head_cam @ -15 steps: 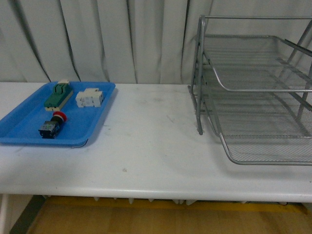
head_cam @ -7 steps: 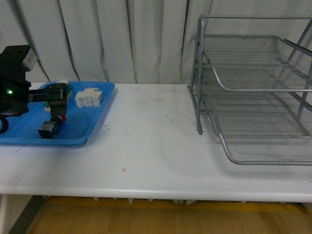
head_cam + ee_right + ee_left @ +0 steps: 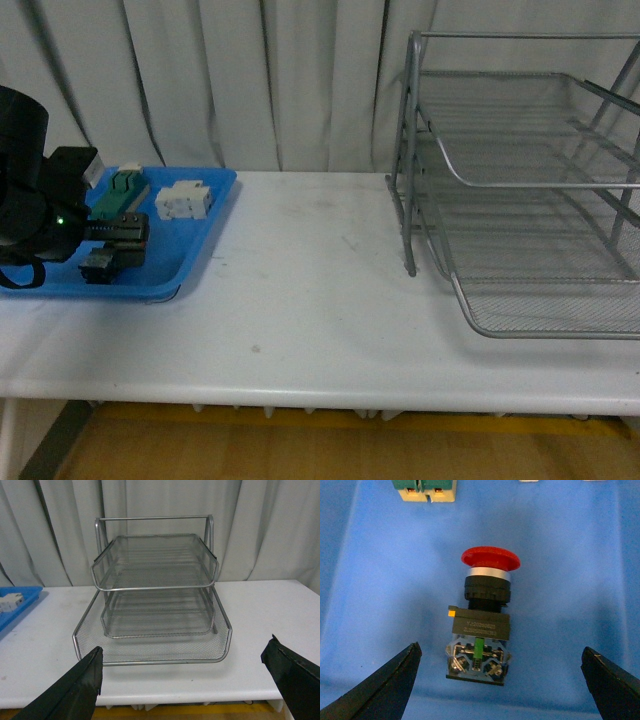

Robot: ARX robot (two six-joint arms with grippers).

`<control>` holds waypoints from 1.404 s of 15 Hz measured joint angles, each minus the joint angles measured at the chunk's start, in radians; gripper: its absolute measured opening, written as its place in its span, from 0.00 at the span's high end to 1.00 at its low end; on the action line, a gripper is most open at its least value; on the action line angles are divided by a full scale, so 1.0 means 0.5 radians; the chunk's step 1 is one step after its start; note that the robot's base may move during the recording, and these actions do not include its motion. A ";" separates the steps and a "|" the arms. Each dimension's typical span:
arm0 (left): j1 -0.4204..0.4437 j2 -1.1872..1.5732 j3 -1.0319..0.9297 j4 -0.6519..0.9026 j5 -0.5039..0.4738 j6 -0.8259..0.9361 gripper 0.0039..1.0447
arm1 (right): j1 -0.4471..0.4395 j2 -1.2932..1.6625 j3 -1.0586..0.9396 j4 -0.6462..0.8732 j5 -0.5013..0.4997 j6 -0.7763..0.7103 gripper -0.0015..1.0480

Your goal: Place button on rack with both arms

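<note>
The button lies on its side in the blue tray, its red cap pointing away from my left gripper. My left gripper is open, with its two black fingertips wide apart on either side of the button's body and not touching it. In the front view the left gripper hangs over the tray and covers most of the button. The silver wire rack stands at the right. My right gripper is open and empty, facing the rack from the table's front edge.
A green-and-cream block and a white block lie at the back of the blue tray. The white table lies bare between tray and rack. Grey curtains hang behind.
My left arm came into view from the left, moved over the blue tray and came down over the button, now covering its red cap in the front view. The button and rack have not moved.
</note>
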 joint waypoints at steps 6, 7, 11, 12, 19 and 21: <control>0.045 0.176 0.213 -0.053 -0.018 0.089 0.06 | 0.000 0.000 0.000 0.000 0.000 0.000 0.06; 0.040 0.200 0.238 -0.060 -0.026 0.098 0.06 | 0.000 0.000 0.000 0.000 0.000 0.000 0.06; 0.018 0.271 0.308 -0.078 -0.026 0.165 0.11 | 0.000 0.000 0.000 0.000 0.000 0.000 0.06; 0.018 0.271 0.309 -0.069 -0.026 0.182 0.21 | 0.000 0.000 0.000 0.000 0.000 -0.001 0.06; 0.018 0.208 0.212 -0.042 -0.062 0.245 0.65 | 0.000 0.000 0.000 0.000 0.000 -0.001 0.06; 0.012 0.108 0.136 -0.026 -0.038 0.243 0.65 | 0.000 0.000 0.000 0.000 0.000 0.000 0.06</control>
